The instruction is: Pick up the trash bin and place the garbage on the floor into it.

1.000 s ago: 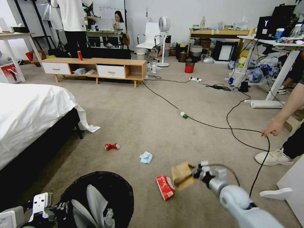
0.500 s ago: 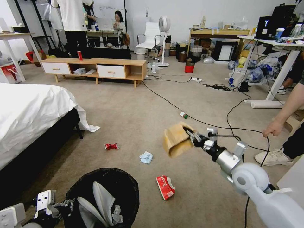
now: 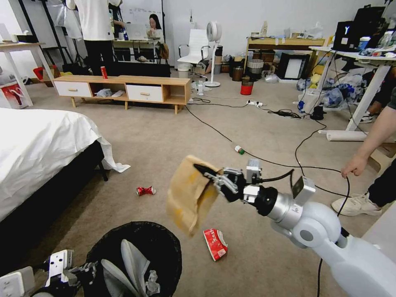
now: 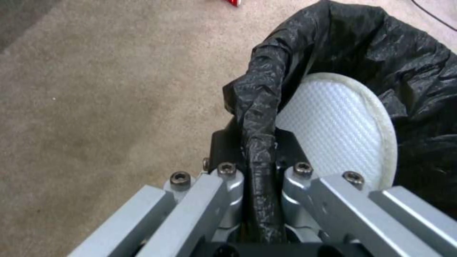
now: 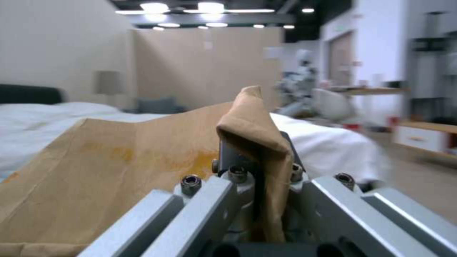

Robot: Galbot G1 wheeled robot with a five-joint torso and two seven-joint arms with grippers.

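Head cam high, facing fwd/down across floor (image 3: 165, 136).
Wrist cams close-up; bin rim (image 4: 259, 107) and paper bag (image 5: 119, 150) shared w/ head view.

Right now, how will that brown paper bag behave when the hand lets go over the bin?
The brown paper bag droops from the right hand, so it is probably light and floppy. Hanging short of the trash bin, it may flutter and miss.

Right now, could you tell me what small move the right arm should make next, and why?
Probably carry the crumpled brown paper bag a little nearer and lower, over the liner-lined black mesh trash bin: the right gripper pinches it above the carpet beside the rim, while the left gripper clamps that rim.
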